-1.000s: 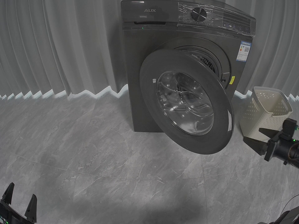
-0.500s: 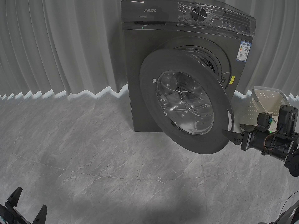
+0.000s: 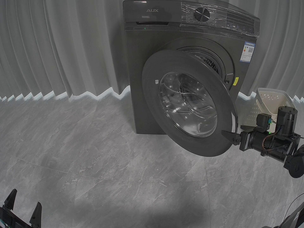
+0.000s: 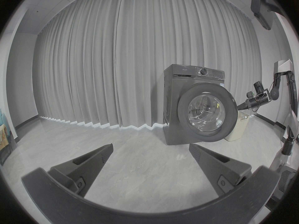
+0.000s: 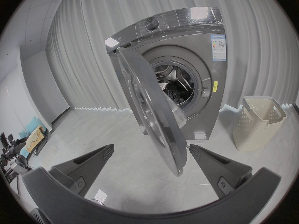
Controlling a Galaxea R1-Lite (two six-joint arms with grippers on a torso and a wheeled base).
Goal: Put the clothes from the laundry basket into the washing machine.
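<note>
The dark grey washing machine (image 3: pixel 152 79) stands against the curtain with its round door (image 3: pixel 186 103) swung wide open. Dark clothes (image 5: pixel 174 94) lie inside the drum. A cream perforated laundry basket (image 3: pixel 272 102) sits on the floor to the right of the machine; I cannot see its inside. My right gripper (image 3: pixel 232 129) is open at the door's free outer edge, and the door rim (image 5: pixel 176 168) runs between its fingers in the right wrist view. My left gripper (image 3: pixel 25 198) hangs open and holds nothing, well above the floor at the near left.
A pleated grey curtain (image 3: pixel 63 41) runs along the back wall. The grey tiled floor (image 3: pixel 95 155) stretches wide in front and to the left of the machine. Furniture (image 5: pixel 34 137) stands far off to one side in the right wrist view.
My right arm has swung left from in front of the basket to the door's outer edge. The left gripper has shifted slightly at the bottom left. The door has not visibly moved.
</note>
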